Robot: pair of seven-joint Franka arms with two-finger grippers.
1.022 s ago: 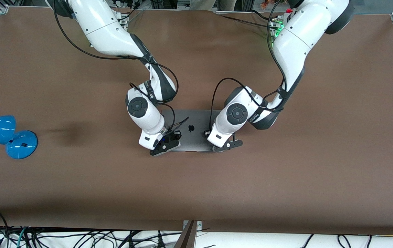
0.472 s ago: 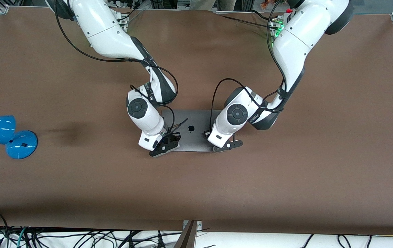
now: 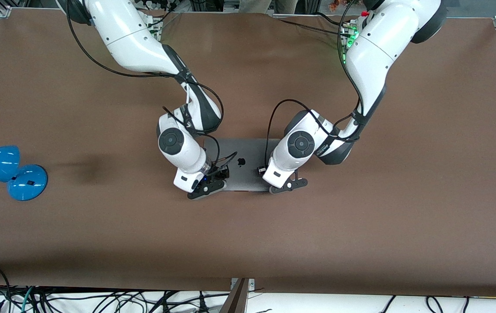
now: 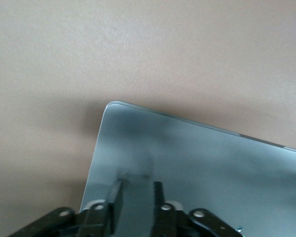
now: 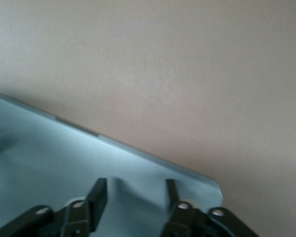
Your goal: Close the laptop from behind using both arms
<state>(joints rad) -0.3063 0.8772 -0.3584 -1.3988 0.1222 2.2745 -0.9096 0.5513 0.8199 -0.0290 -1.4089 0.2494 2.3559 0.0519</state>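
Brown table (image 3: pixel 361 226) wide and bare-looking under the camera, a blue lamp (image 3: pixel 7 171) lying at the right arm's end, cables (image 3: pixel 100 302) tangled along the near edge. Mid-table, the laptop (image 3: pixel 243 167) sits shut, lid up, apple logo showing. Right gripper (image 3: pixel 206 188) is down on its lid corner toward the right arm's end, fingers (image 5: pixel 99 195) apart. Left gripper (image 3: pixel 288 185) is on the other near corner, fingers (image 4: pixel 116 195) only narrowly apart on the lid

High front camera; wrist cameras close above laptop (image 3: pixel 248 167).
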